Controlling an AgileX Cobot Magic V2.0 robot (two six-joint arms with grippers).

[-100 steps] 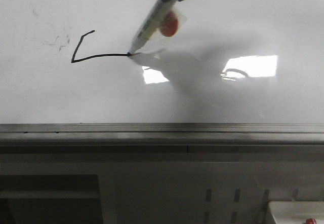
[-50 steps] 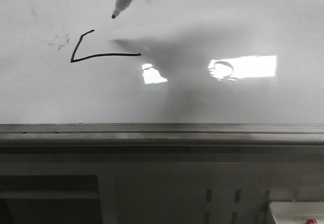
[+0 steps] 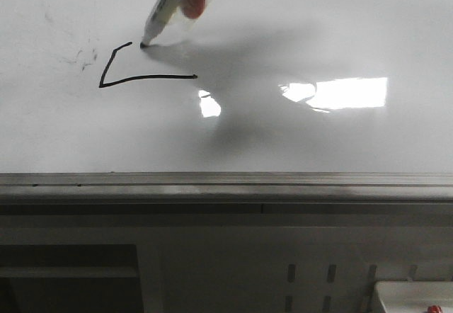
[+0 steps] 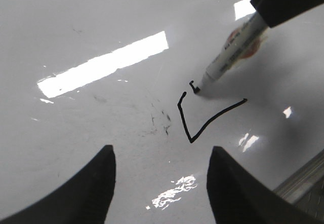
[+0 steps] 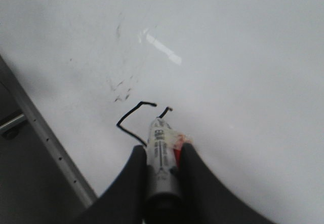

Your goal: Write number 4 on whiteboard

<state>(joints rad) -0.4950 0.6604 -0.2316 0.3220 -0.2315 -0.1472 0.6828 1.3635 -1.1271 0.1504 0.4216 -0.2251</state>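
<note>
R gripper (image 5: 161, 176) fingers pinch a marker (image 3: 168, 5) by its barrel; tip is down on the whiteboard (image 3: 297, 30), just beside the top end of the number 4 (image 3: 141, 78)'s short slanted stroke; only that slant & the long crossbar are drawn so far, a tiny fresh mark at the tip; crossbar runs below & to the R of the tip; L gripper (image 4: 161, 183) hovers w/ fingers spread, holding nothing; faint grey smudges (image 3: 83, 57) lie L of the strokes.

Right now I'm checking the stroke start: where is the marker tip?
In the front view, the marker tip touches the whiteboard upper left, just right of the top of the number 4, above its crossbar.
</note>
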